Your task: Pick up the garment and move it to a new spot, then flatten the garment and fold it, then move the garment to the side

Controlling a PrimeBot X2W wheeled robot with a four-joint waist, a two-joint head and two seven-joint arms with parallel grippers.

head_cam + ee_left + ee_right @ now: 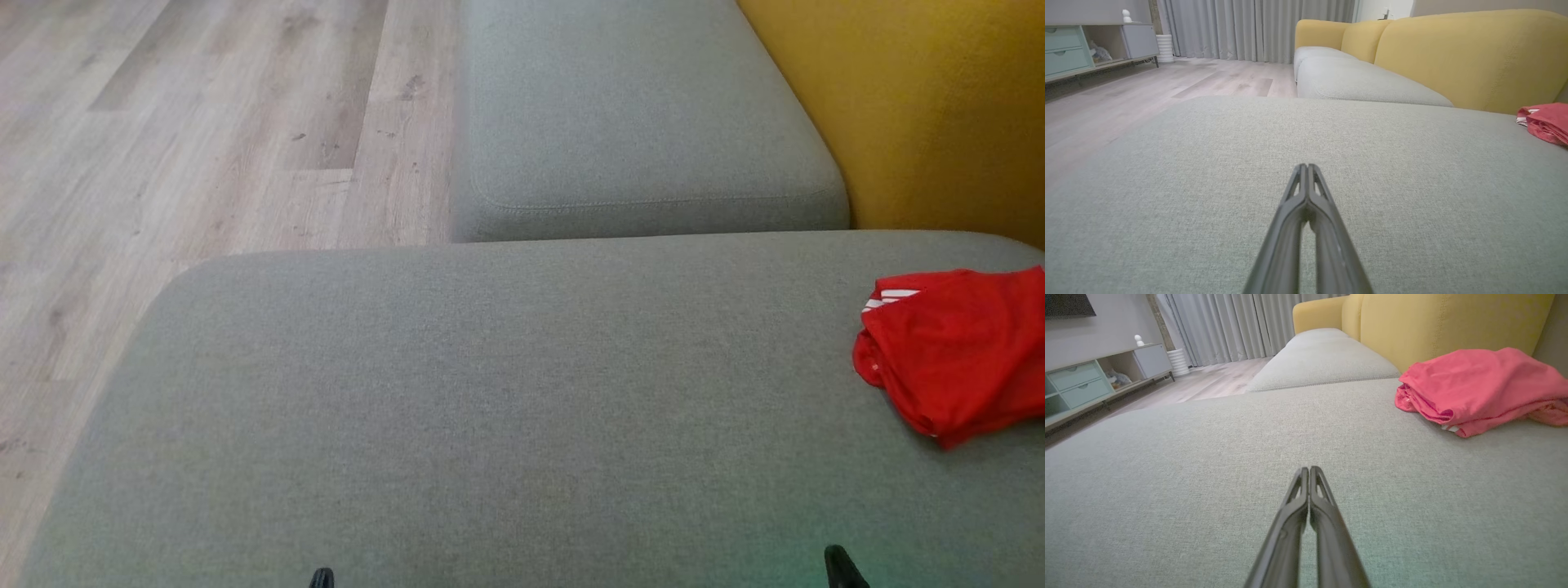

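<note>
Left gripper point(1306, 166): both dark fingers are pressed together along their tips, with nothing between them; a slim slit remains lower down, near the finger bases. Right gripper point(1309, 469): its fingers are likewise closed tip to tip and hold nothing. Both grippers point forward, low over the broad grey seat cushion point(490, 392); whether either tip touches the fabric cannot be told. In the head view only the dark fingertips enter at the bottom edge, the left one at lower left and the right one at lower right.

Red garment point(955, 351): it lies in a loosely folded bundle on the same grey cushion, at the far right of the head view and cut by that view's edge. White stripes show at its upper left corner. It sits ahead of the right gripper and to that gripper's right, apart from it, with bare cushion between. From the left gripper it is well apart, appearing only at the right margin of the left wrist view. In the right wrist view the bundle rests close to the yellow backrest point(1445, 326), its layered edges facing the camera.

Surroundings: a second grey cushion point(637, 122) adjoins the first at the far side, pale wood floor point(204, 122) lies to the left, and grey curtains point(1257, 28) and a low cabinet point(1086, 49) stand beyond.
</note>
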